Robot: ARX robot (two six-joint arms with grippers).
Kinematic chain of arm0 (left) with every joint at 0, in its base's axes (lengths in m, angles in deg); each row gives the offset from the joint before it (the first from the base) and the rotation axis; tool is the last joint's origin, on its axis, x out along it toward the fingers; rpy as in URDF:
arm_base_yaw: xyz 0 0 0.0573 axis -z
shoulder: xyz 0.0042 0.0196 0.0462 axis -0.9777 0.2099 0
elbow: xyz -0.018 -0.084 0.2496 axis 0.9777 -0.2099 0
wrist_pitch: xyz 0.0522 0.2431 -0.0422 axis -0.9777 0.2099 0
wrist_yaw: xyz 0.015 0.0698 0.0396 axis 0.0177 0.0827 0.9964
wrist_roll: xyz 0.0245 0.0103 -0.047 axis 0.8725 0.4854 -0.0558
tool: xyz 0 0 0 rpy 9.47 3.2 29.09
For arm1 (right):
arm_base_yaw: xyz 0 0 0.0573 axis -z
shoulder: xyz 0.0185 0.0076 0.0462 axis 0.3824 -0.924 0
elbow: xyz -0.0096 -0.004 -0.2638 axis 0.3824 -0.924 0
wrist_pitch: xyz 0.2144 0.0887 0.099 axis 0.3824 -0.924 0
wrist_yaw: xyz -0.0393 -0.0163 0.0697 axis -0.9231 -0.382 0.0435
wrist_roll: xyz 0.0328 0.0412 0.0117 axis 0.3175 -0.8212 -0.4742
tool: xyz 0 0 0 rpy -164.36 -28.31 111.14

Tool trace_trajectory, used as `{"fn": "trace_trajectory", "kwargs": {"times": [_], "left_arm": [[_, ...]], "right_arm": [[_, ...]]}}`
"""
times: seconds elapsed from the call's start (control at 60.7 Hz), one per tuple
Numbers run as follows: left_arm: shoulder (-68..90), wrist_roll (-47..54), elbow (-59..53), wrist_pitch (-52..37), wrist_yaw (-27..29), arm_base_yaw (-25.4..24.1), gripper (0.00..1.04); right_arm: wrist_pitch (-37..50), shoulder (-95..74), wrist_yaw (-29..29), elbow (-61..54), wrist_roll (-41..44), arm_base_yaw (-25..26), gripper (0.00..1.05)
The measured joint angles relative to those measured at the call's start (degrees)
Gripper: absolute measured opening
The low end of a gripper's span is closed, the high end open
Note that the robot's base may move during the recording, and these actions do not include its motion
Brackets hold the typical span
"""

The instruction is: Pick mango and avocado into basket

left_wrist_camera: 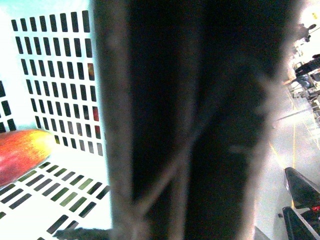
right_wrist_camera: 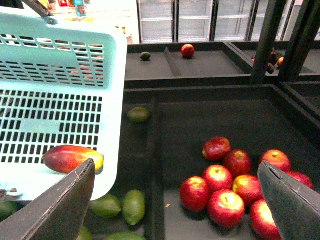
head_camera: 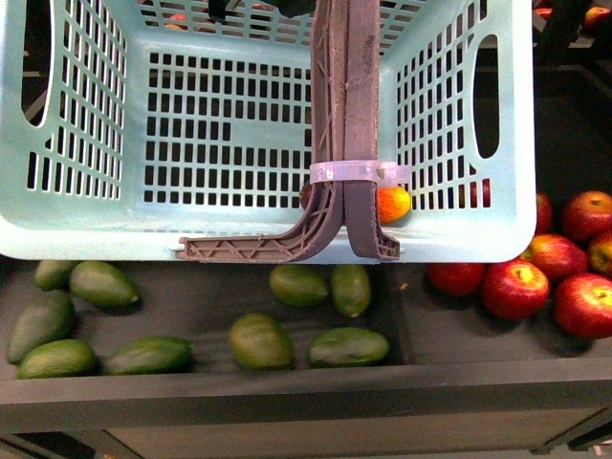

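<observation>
The teal basket [head_camera: 239, 143] hangs in the air over the fruit bins. My left gripper is shut on its brown handles [head_camera: 346, 96], which are bound with a white zip tie [head_camera: 359, 172]. In the left wrist view the handles [left_wrist_camera: 190, 125] fill the picture and hide the fingers. The red-to-yellow mango [head_camera: 394, 203] lies on the basket floor; it also shows in the left wrist view [left_wrist_camera: 20, 152] and the right wrist view [right_wrist_camera: 72, 158]. Several green avocados [head_camera: 260, 341] lie in the bin below the basket. My right gripper [right_wrist_camera: 175, 205] is open and empty beside the basket, above the divider.
Red apples [head_camera: 514, 289] fill the bin to the right of the avocados, also under my right gripper [right_wrist_camera: 225, 207]. A dark divider [right_wrist_camera: 152, 165] separates the two bins. Two avocados [right_wrist_camera: 134, 206] lie right beside it. A black shelf edge [head_camera: 306, 392] runs along the front.
</observation>
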Motion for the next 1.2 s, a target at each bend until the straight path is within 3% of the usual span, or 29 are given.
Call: {"fn": "trace_trajectory", "kwargs": {"times": [0.593,0.643,0.725,0.807,0.89,1.005,1.203], "left_arm": [[0.0,0.26,0.02,0.0,1.42,-0.77,0.11],[0.0,0.33,0.02,0.0,1.11,-0.72,0.11],[0.0,0.37,0.02,0.0,0.72,-0.7,0.11],[0.0,0.46,0.02,-0.02,-0.55,-0.11,0.11],[0.0,0.24,0.02,-0.02,-0.85,0.35,0.11],[0.0,-0.04,0.02,-0.02,-0.7,0.39,0.11],[0.0,0.2,0.02,-0.02,0.72,-0.07,0.11]], "right_arm": [[-0.07,-0.07,0.28,-0.02,0.0,0.15,0.96],[-3.02,-1.95,2.16,1.07,0.0,1.03,0.96],[-2.89,-12.46,7.13,3.93,1.42,6.14,0.96],[5.22,-28.72,10.47,8.26,3.5,12.72,0.96],[10.78,-44.52,11.37,14.1,5.79,16.13,0.96],[11.47,-62.36,11.15,21.33,9.07,16.66,0.96],[4.66,-88.0,8.79,32.09,11.8,14.53,0.96]]}}
